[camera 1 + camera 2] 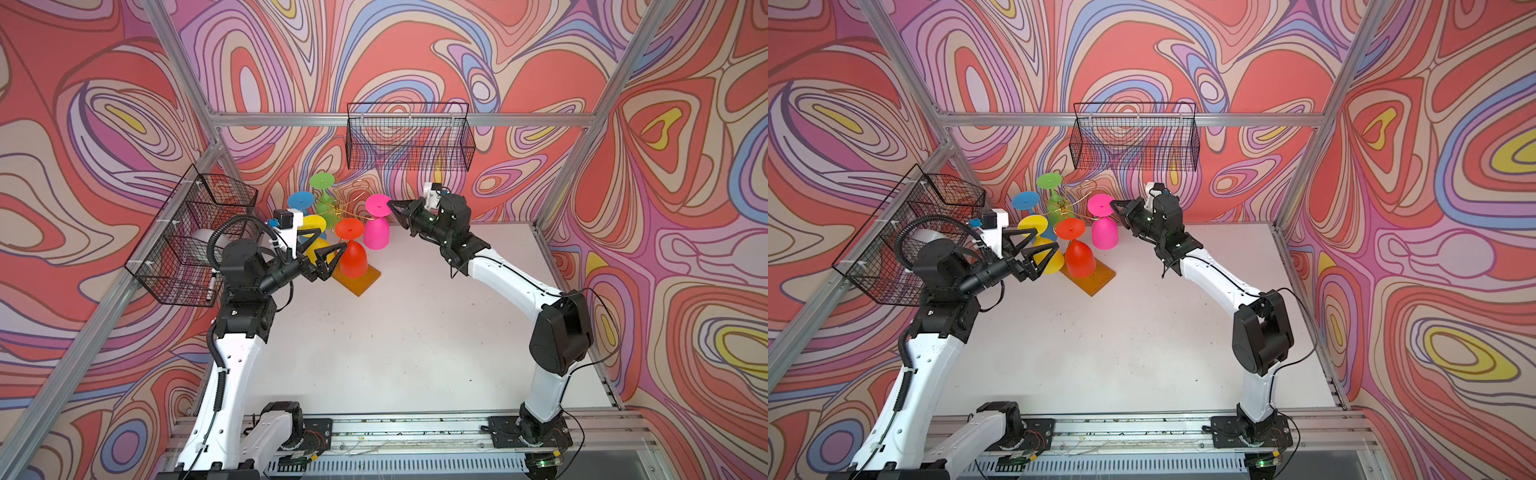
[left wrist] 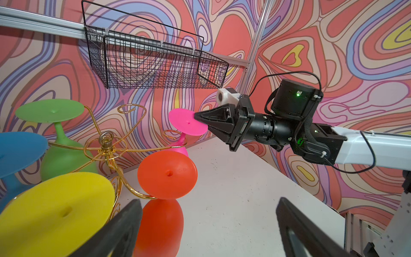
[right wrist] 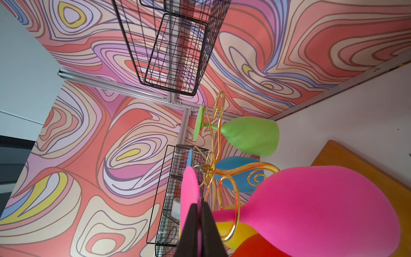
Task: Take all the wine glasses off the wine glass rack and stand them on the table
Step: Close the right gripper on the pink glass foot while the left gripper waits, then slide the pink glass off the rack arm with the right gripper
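Observation:
The wine glass rack [image 1: 341,206] [image 1: 1064,204] [image 2: 106,142] [image 3: 210,169] is a gold wire tree on an amber base [image 1: 365,280]. It stands at the back of the white table. Coloured glasses hang upside down from its arms. My right gripper [image 1: 392,204] [image 1: 1113,203] [image 2: 196,116] [image 3: 199,207] is shut on the rim of the pink wine glass's foot disc [image 1: 377,205] [image 2: 184,122]. The pink stem still sits in a gold loop. My left gripper [image 1: 332,240] [image 1: 1048,237] [image 2: 210,200] is open and holds nothing. The red glass [image 1: 353,262] [image 2: 160,224] is close to one of its fingers.
Yellow [image 1: 314,224], blue [image 1: 300,200] and green [image 1: 322,181] glasses hang on the rack's left and back arms. A black wire basket [image 1: 409,139] hangs on the back wall above the rack. Another basket [image 1: 195,237], on the left wall, holds a white roll. The white table [image 1: 395,332] lies in front.

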